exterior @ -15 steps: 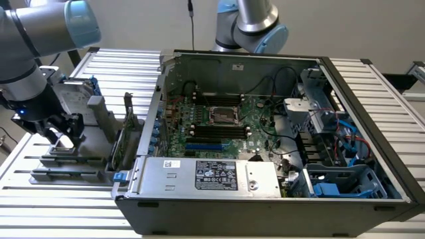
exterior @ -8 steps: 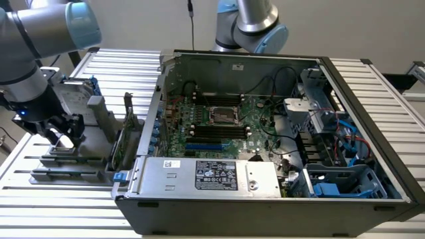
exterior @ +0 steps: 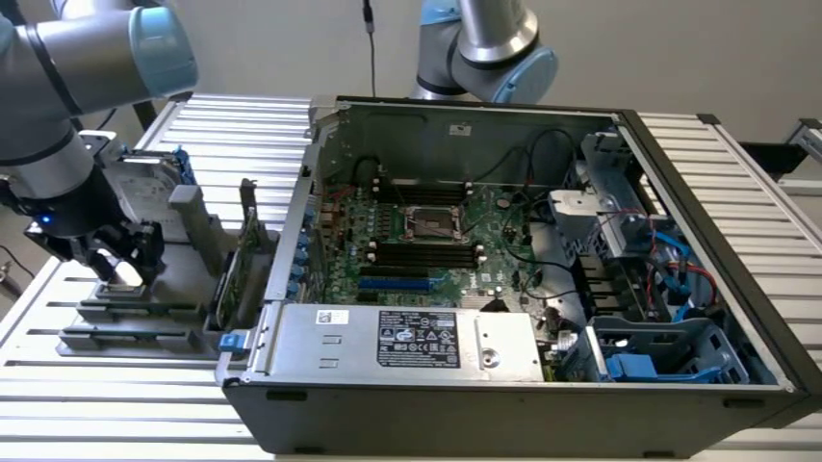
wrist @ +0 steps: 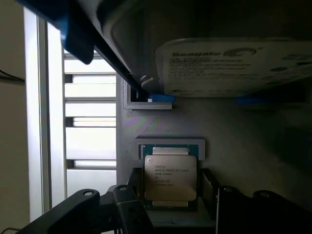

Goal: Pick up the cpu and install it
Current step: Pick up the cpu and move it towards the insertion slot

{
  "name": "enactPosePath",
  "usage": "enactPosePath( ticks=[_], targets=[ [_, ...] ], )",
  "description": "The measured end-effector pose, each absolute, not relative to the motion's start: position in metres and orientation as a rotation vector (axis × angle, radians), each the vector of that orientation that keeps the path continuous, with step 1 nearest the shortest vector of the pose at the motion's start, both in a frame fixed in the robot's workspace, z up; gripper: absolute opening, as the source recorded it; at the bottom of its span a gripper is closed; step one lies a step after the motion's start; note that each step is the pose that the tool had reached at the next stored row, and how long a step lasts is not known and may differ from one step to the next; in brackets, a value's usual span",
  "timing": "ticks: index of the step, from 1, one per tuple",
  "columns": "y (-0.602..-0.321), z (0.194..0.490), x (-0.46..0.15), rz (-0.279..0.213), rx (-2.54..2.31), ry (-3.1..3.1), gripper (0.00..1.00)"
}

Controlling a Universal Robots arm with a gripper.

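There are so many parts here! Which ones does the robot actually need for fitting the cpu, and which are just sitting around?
Part of the job:
cpu in its grey holder
gripper directly over it
motherboard socket inside the open case

Just lying about:
hard drive
power supply
upright circuit card

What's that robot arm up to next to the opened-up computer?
The robot arm's black gripper hangs just over a small square chip with a dull silver top, the cpu, which sits in a grey holder to the exterior view's left of the open grey computer case. The silver-framed socket on the green motherboard inside looks empty, so the cpu is not yet installed.
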State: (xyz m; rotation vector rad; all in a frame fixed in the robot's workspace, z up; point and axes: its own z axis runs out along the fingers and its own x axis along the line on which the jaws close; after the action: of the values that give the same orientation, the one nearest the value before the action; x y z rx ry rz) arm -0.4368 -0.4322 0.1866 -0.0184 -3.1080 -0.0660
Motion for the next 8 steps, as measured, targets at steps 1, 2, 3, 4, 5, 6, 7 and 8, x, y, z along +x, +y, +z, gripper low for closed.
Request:
enactPosePath(
  ticks=[1,2,3,4,5,6,7,8],
  targets=[
    [-0.4322,0.1864,-0.4366,-0.066,-0.017,-3.108,0.60],
    [-0.4322,0.1862,-0.4364,-0.066,-0.016,-3.108,0.60],
    [-0.4322,0.1862,-0.4363,-0.066,-0.015,-3.108,0.60],
    [-0.4322,0.1862,-0.4363,-0.066,-0.015,-3.108,0.60],
    [-0.4322,0.1862,-0.4362,-0.066,-0.015,-3.108,0.60],
    [-0.4322,0.1863,-0.4362,-0.066,-0.014,-3.108,0.60],
    [-0.4321,0.1862,-0.4361,-0.066,-0.014,-3.108,0.60],
    [-0.4321,0.1862,-0.4361,-0.066,-0.014,-3.108,0.60]
  ],
)
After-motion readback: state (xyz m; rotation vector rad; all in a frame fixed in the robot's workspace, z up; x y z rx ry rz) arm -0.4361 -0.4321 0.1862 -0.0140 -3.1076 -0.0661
